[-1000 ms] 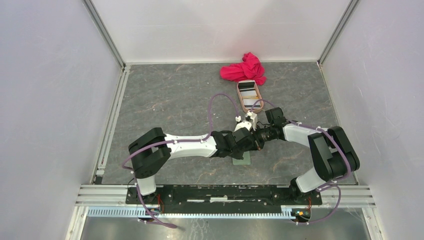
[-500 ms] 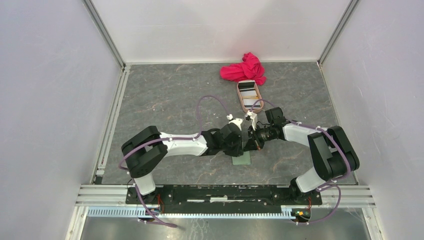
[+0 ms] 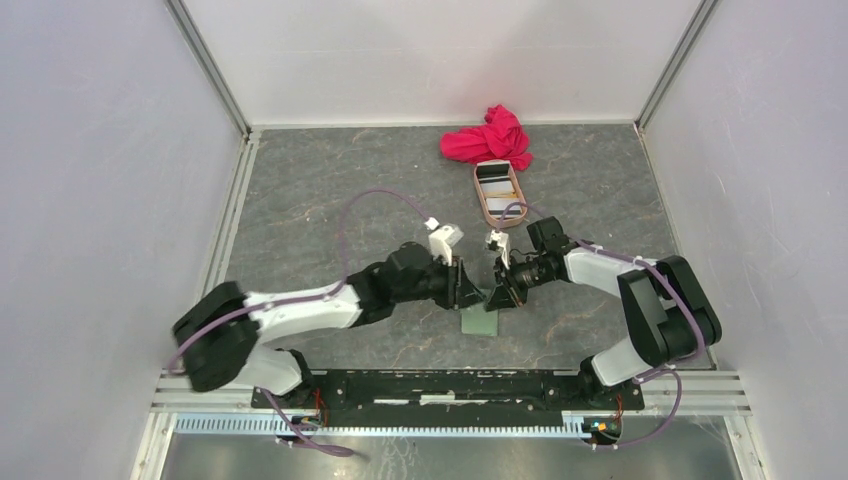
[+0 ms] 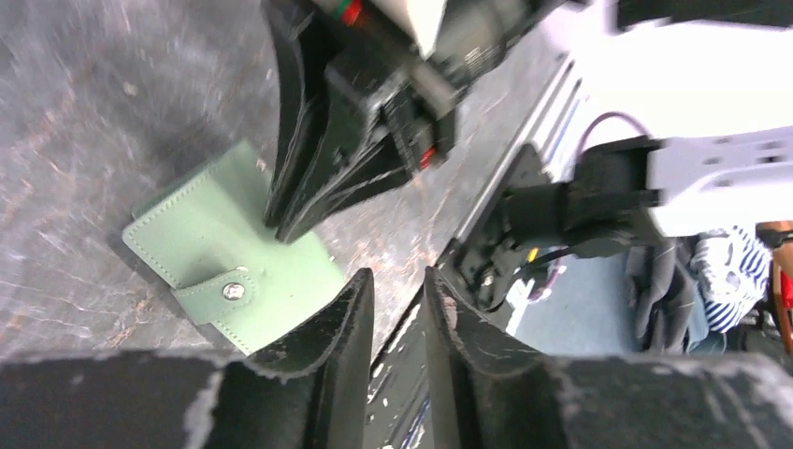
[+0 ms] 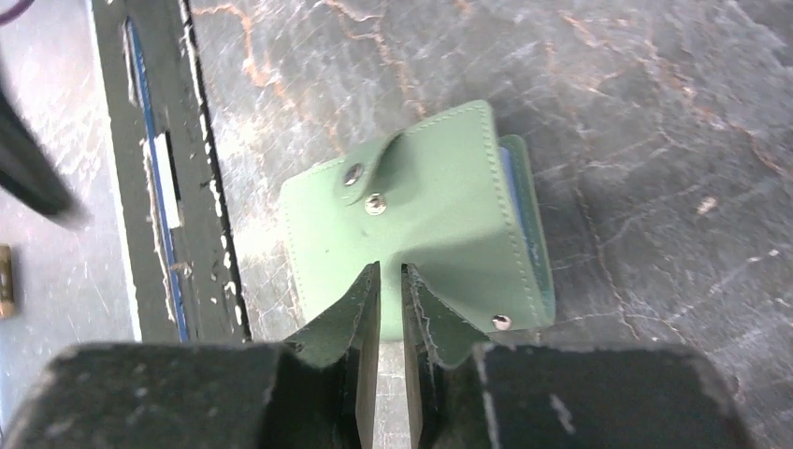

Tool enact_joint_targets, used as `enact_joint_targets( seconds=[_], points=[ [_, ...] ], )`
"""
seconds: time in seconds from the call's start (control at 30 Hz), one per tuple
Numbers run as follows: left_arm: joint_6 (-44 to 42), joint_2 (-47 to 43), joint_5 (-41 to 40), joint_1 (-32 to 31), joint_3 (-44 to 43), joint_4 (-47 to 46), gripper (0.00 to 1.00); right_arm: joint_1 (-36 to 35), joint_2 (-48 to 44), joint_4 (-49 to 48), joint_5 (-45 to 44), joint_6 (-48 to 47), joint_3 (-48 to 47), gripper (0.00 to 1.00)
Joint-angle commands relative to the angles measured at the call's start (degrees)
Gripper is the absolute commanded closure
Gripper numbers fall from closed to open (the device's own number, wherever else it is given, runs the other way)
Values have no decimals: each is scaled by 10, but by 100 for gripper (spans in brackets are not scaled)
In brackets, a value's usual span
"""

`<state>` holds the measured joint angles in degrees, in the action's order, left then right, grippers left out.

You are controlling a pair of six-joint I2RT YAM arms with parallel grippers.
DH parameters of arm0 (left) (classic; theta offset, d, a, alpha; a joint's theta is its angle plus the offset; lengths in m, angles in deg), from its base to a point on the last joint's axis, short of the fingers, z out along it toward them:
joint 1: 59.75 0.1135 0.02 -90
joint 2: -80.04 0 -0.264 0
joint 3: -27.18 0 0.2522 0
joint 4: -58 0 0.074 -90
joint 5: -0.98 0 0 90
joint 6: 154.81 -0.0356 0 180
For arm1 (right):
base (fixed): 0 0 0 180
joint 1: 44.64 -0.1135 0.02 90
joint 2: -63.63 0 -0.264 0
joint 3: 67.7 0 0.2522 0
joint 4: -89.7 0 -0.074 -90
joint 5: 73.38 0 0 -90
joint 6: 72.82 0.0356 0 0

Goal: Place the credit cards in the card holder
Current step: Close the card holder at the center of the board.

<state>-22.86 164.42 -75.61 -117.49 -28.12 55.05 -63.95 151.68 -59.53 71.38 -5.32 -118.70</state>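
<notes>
Where right hand (image 5: 391, 271) points, card holder (image 5: 421, 215) beneath (folded)

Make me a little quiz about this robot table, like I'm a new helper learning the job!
1. True or false: the sage-green fold-over card holder lies folded on the grey stone-look table.
2. What sits at the far end of the pinkish-tan oval tray? A: a crumpled red cloth. B: a blue cup. C: a yellow ball.
3. Fill the gap: the thin striped plastic cards lie in the ____.

Key: 1 true. 2 A. 3 tray.
</notes>
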Motion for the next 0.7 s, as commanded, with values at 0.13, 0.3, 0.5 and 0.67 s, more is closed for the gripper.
enact_joint_targets(
  seconds=[0.13, 0.3, 0.5, 0.67],
  points=[
    [-26, -219, -175, -1, 111, 36, 45, -4, -80, 145, 27, -204, -67, 75],
    [59, -238, -158, 0, 160, 40, 38, -3, -178, 77, -54, -340, -38, 24],
    [144, -209, -139, -5, 186, 19, 38, -4, -113, 128, -3, -516, -69, 3],
    [173, -180, -139, -7, 185, 11, 38, -2, 53, 268, 2, -453, -203, 23]
  ],
)
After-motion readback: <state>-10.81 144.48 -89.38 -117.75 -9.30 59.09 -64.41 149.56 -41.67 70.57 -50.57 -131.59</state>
